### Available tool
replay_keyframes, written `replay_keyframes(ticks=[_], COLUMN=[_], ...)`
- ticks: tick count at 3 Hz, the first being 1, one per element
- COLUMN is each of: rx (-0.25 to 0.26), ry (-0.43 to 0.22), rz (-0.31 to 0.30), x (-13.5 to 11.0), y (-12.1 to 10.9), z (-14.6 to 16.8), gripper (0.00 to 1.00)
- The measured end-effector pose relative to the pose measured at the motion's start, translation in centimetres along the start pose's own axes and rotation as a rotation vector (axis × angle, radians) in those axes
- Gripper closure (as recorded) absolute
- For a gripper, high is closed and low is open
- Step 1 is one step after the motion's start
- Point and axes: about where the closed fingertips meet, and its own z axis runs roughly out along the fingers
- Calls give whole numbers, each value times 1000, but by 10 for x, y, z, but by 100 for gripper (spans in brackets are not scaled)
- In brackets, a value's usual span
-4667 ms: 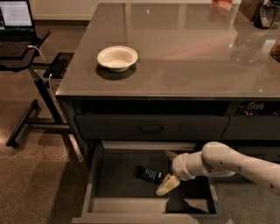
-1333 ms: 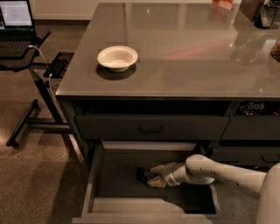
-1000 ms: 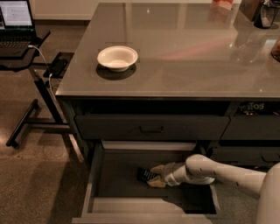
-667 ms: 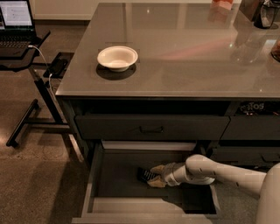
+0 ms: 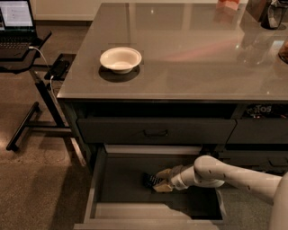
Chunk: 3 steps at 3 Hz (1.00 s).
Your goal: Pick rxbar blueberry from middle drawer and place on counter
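Note:
The middle drawer [image 5: 93, 191] is pulled open below the counter [image 5: 193, 54]. The rxbar blueberry [image 5: 149, 180], a small dark bar, lies flat on the drawer floor near the middle. My gripper [image 5: 161, 181] is down inside the drawer at the bar's right end, touching it or very close to it. My white arm [image 5: 225, 173] reaches in from the right. The bar's right end is hidden behind the gripper.
A white bowl [image 5: 120, 59] sits on the counter's left part. A shut drawer front with a black handle [image 5: 155, 133] is just above the open drawer. A laptop [image 5: 15, 13] on a black stand [image 5: 38, 85] is at the left. Several items stand at the counter's far right.
Since 4.7 s ago my gripper has moved left and down to the bar. Over the last 1.3 s my arm and gripper have moved slightly right.

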Motion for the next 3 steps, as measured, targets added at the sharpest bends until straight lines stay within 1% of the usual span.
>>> replay_keyframes(ticks=[1, 2, 3], rx=[12, 47, 100], ry=[-24, -66, -88], rz=[6, -8, -34], x=[-19, -44, -67], y=[4, 6, -1], z=[-42, -98, -160], gripper=[100, 100, 100])
